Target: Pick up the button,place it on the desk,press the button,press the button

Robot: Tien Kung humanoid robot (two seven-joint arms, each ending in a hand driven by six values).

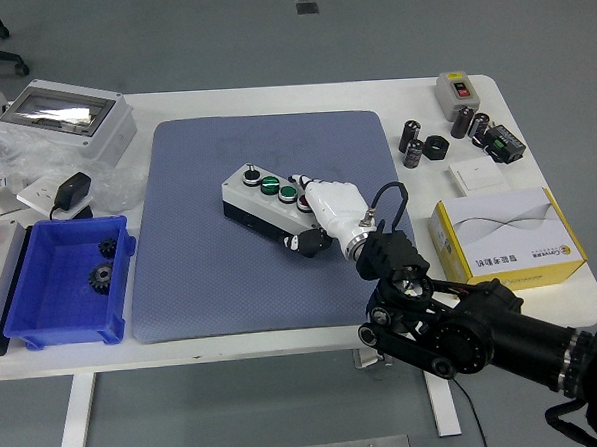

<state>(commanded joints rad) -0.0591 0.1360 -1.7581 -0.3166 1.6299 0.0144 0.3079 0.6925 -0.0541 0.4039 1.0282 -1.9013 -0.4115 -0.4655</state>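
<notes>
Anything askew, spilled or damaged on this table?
Nothing damaged or spilled. The button box lies at an angle on the blue mat, with the right hand on its red-button end.
</notes>
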